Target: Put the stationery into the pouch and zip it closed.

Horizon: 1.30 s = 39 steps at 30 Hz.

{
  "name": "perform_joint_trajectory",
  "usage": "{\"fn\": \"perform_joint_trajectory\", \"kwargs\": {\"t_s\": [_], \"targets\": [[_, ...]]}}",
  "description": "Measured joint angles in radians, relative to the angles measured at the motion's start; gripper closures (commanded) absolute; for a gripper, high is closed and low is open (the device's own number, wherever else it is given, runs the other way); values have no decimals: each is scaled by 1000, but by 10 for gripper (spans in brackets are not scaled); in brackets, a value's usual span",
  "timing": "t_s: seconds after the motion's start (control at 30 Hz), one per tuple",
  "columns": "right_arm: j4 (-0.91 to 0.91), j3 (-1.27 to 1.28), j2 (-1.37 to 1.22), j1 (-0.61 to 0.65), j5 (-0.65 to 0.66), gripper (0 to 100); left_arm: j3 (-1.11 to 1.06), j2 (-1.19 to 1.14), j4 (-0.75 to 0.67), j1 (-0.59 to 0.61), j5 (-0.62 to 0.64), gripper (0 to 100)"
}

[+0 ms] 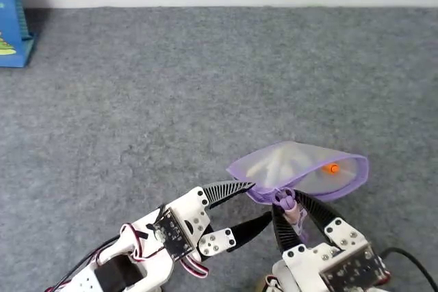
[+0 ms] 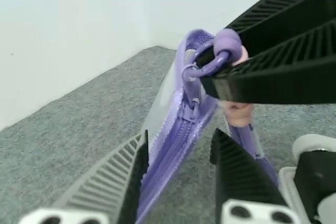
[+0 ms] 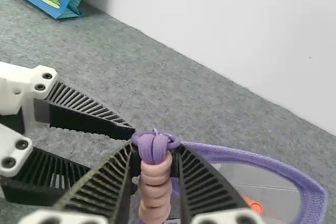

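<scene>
High view: the pouch (image 1: 301, 169), likely soft and light, hangs at five o'clock above the desk (image 1: 171, 100). Left wrist view: the left gripper (image 2: 179, 145) has its fingers wide astride the limp zipper edge. Right wrist view: the right gripper (image 3: 155, 153) pinches the cord pull (image 3: 155, 145), probably the surest hold.

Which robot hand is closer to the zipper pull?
Right. The right gripper is shut on the pull. The left gripper sits just beside it, open around the pouch edge.
</scene>
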State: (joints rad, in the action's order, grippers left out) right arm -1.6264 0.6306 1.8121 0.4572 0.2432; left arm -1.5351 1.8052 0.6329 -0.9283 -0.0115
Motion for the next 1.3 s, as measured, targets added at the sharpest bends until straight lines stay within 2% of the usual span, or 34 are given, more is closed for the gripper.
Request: {"fn": "perform_joint_trajectory", "kwargs": {"t_s": [0.1,0.3,0.5,0.63,0.73,0.97,1.3], "targets": [[-5,0,0,40,-6,991,0,0,0,-3,0,809],[-37,-21,0,233,-84,991,0,0,0,0,0,822],[-40,-26,0,269,-104,991,0,0,0,-18,0,882],[-40,-35,0,269,-106,991,-9,0,0,-57,0,916],[-44,-63,0,269,-106,991,-12,0,-5,-66,-12,987],[-72,-114,-2,265,-106,991,-9,3,6,-71,-83,987],[-55,-115,-2,44,-95,991,94,5,190,-44,-152,988]]}}
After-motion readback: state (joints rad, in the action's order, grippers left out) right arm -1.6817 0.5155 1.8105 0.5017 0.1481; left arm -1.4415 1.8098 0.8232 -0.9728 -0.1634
